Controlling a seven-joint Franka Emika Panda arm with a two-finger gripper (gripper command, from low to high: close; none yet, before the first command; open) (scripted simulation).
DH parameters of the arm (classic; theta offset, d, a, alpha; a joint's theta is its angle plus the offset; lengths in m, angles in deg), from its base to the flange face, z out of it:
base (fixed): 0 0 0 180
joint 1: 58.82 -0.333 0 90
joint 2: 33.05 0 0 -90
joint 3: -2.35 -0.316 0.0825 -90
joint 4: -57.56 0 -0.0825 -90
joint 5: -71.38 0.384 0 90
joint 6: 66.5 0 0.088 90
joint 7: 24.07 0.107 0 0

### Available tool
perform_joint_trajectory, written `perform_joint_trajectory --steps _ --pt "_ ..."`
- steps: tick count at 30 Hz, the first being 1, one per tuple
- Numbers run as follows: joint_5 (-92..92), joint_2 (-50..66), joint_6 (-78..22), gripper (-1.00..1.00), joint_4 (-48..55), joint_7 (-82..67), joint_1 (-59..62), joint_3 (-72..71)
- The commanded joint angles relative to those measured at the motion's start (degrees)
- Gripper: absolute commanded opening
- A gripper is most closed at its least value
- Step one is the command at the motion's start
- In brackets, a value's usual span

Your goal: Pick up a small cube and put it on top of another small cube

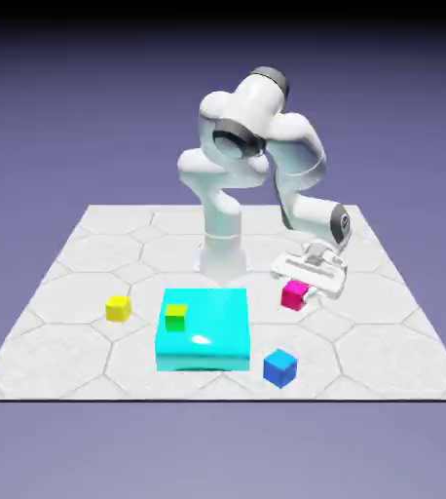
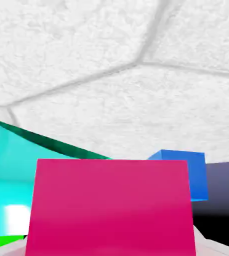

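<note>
Gripper's got the magenta cube pinched, over on the exterior view's right

So the gripper is closed on the magenta cube, tilted, inward from the right edge of the worktop; can't tell if the cube touches the surface. The blue cube sits near the front edge, the yellow cube towards the left edge, and a green cube with a yellowish top is at the cyan block's left side.

Our arm bends over toward the exterior view's right, its hand low and tilted, our gripper closed in a grip.
</note>
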Motion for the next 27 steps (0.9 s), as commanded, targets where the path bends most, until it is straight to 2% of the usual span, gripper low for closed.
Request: perform_joint_trajectory --steps 1,14,27 --pt "2.4 -1.2 0.0 -1.0 1.8 -2.5 0.5 1.9" --pt "34.7 -16.8 0.4 -1.0 25.0 -34.9 7.0 27.2" --pt "52.2 -15.1 10.3 -1.0 30.9 -25.3 10.3 54.1"
